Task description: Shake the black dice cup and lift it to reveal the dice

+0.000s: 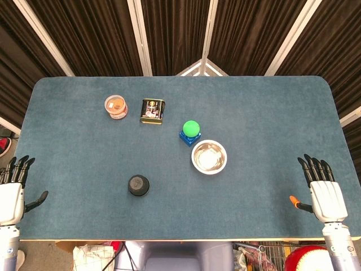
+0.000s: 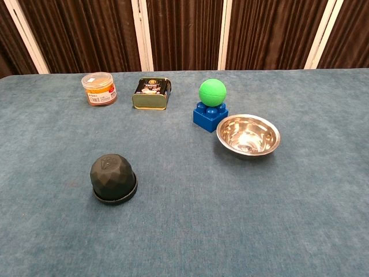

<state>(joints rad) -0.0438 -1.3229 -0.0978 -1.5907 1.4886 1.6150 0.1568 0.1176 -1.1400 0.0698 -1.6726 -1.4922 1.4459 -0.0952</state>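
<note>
Task unstarted: dice cup [image 2: 113, 178] sits untouched; your left hand [image 1: 11, 195] and right hand [image 1: 322, 192] rest spread, empty.

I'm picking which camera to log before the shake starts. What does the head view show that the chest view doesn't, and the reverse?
Only the head view shows the hands: left hand and right hand, both open, at the table's near corners, far from the dice cup. Only the chest view shows the cup's faceted side and base rim. Both show the jar, tin and steel bowl.
</note>
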